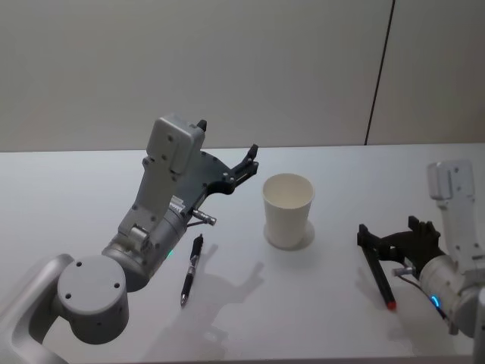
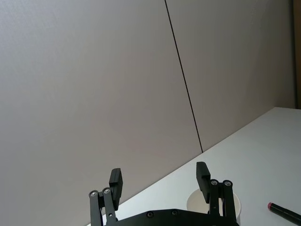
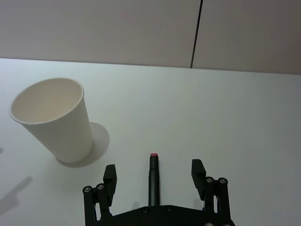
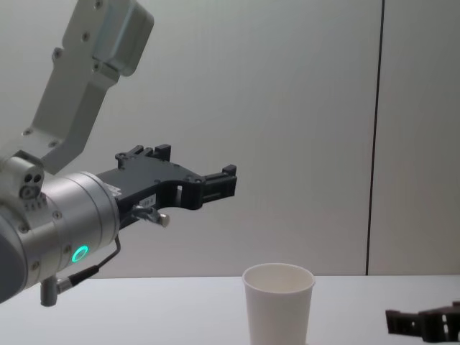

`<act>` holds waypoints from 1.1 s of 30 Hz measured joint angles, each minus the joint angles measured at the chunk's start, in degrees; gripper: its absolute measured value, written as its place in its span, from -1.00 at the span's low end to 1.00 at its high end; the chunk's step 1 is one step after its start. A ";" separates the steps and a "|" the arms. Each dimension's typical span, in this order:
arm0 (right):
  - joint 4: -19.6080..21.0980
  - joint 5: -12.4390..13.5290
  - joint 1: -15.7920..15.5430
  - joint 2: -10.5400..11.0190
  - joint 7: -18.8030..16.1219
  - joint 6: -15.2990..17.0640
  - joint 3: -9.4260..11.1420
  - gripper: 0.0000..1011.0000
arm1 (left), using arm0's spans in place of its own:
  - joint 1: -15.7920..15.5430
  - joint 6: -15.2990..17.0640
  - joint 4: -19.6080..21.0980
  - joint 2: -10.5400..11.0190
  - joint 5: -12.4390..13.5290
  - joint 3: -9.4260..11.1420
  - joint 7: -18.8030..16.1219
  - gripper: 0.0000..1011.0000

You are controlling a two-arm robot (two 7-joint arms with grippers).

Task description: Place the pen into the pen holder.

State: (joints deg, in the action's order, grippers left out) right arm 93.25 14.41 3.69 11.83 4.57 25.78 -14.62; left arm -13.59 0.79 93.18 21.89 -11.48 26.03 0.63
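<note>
Right gripper [image 3: 153, 168]: open, low astride black red-tipped pen [image 3: 153, 181] flat on white desk [image 3: 244, 117], near upright white paper cup [image 3: 54, 120] (empty). Recommended: close squarely mid-barrel, lift, tip pen vertical above cup before release. Left gripper [image 2: 159, 173]: open, raised, idle.

A: Where's the cup?
B: Paper cup [image 1: 288, 210] stands mid-table [image 1: 333, 326].
A: Pens?
B: Left pen [image 1: 191, 271] lies on the table, left of the cup and nearer. Right pen [image 1: 379, 277] lies right of the cup, under the right gripper [image 3: 154, 168].
A: Other arm?
B: Left gripper [image 1: 251, 161] is raised, just left of the cup.
</note>
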 joint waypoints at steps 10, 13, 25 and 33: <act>-2.80 -0.45 1.73 -1.76 0.88 3.57 -0.51 0.98 | 0.00 0.00 0.00 0.00 0.00 0.00 0.00 0.98; -3.65 -0.78 2.20 -2.25 1.10 4.41 -0.67 0.98 | 0.00 0.00 0.00 0.00 0.00 0.00 0.00 0.98; -6.43 -1.67 3.56 -3.61 1.85 6.49 -0.90 0.98 | 0.00 0.00 0.00 0.00 0.00 0.00 0.00 0.98; -8.27 -1.80 4.38 -4.26 2.04 7.19 -0.70 0.98 | 0.00 0.00 0.00 0.00 0.00 0.00 0.00 0.98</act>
State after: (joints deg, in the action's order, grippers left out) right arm 84.98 12.61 8.07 7.57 6.60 32.97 -15.32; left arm -13.59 0.79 93.18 21.89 -11.48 26.03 0.63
